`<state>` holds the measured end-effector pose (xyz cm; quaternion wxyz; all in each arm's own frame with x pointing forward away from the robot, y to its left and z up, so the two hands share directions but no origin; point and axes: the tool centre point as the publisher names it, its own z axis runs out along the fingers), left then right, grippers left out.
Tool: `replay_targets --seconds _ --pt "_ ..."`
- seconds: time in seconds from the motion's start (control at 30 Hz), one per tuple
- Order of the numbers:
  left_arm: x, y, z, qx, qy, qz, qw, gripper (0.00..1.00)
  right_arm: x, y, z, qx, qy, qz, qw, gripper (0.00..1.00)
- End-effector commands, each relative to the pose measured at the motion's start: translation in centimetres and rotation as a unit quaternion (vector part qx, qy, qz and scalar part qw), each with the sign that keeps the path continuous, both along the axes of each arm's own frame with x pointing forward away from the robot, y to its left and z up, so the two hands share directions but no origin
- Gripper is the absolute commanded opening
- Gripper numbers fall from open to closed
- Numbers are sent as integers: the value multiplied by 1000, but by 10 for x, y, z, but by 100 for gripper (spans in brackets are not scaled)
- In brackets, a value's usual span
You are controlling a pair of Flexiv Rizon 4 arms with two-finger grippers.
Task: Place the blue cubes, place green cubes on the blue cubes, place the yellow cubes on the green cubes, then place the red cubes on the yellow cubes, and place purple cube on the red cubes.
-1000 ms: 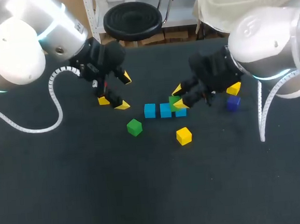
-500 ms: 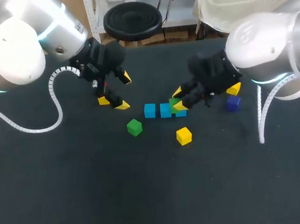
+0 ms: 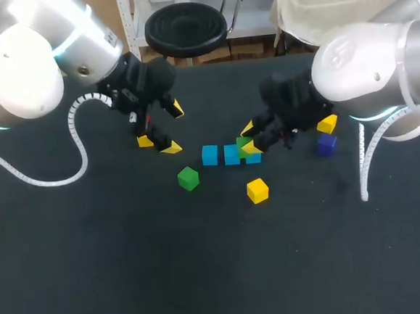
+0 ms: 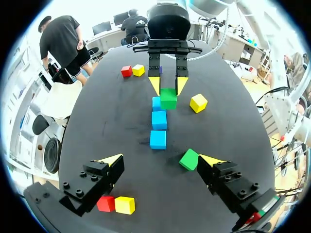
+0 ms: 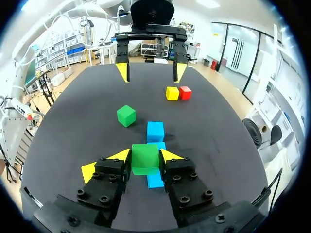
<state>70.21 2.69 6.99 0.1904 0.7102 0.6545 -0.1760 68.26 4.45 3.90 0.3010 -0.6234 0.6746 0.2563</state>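
You have the blue row (image 3: 230, 154) laid, right gripper (image 3: 248, 138) clamped on a green cube (image 5: 145, 158) over it, left gripper (image 4: 160, 159) spread empty; other colours unstacked.

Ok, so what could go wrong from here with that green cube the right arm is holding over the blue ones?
The green cube clamped in the right pincer is over the blue row. If it is released off-centre, it could tip off or nudge the blue cubes apart. The open left pincer has the loose green cube close by one finger, so a careless move could knock it away.
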Motion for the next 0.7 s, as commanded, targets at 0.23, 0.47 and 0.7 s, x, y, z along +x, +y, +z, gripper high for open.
replay_targets --seconds 0.23,0.47,0.7 --pt "0 1 0 -2 -1 -1 1000 100 4 2 -6 4 1 -2 1000 0" --pt "0 1 0 -2 -1 -1 1000 100 7 2 -6 3 2 0 1000 0" --pt "0 1 0 -2 -1 -1 1000 100 12 1 -5 2 -1 2 1000 0"
